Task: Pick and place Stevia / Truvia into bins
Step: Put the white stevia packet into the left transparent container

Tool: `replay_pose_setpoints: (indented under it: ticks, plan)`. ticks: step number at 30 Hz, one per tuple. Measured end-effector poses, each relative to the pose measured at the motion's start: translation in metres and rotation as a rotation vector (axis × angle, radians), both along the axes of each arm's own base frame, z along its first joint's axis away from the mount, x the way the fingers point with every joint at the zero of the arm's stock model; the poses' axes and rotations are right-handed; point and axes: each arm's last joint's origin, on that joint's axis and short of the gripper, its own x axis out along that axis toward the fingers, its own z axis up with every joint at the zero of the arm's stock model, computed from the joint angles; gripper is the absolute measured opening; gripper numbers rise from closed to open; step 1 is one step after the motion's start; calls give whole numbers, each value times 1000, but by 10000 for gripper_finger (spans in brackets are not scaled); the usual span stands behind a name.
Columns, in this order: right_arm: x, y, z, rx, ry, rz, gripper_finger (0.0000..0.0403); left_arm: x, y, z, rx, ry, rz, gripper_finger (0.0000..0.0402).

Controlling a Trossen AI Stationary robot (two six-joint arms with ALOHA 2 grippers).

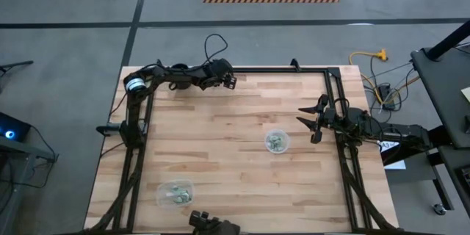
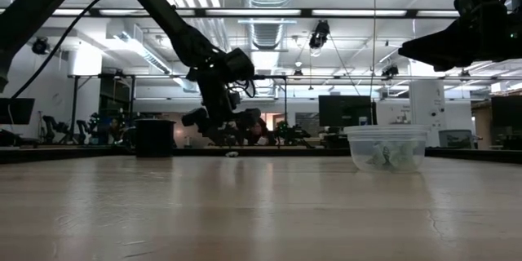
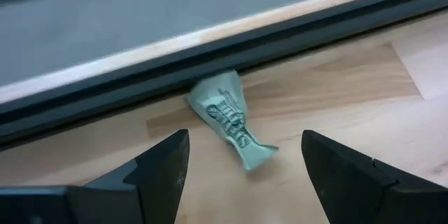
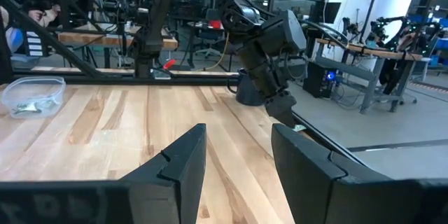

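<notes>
So left gripper (image 3: 241,164) hung open over crumpled packet (image 3: 229,117) by rail (image 3: 210,49); right gripper (image 1: 314,122) open near rail's far end.

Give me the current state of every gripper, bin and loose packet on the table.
Left gripper: open, poised over the far-edge packet.
Crumpled green-and-white sweetener packet: lying loose against the black edge rail, not gripped.
Right gripper: open, empty, at the right edge.
Round clear plastic cup: upright, packets inside.
Rounded-rectangular clear plastic tub: upright, packets inside.

Crumpled Stevia packet (image 3: 228,117) against black rail (image 3: 210,56), between parted jaws.
</notes>
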Motion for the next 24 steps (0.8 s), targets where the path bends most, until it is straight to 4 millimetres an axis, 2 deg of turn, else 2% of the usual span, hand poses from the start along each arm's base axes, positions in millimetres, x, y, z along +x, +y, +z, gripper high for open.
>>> replay_pose_setpoints:
  ticks: [6, 24]
  plan:
    - [0, 0, 0, 0, 0, 0, 153, -2, 7, -3, -36, -23, -39, 258]
    - [0, 0, 0, 0, 0, 0, 153, -6, 9, -5, -83, -38, -23, 258]
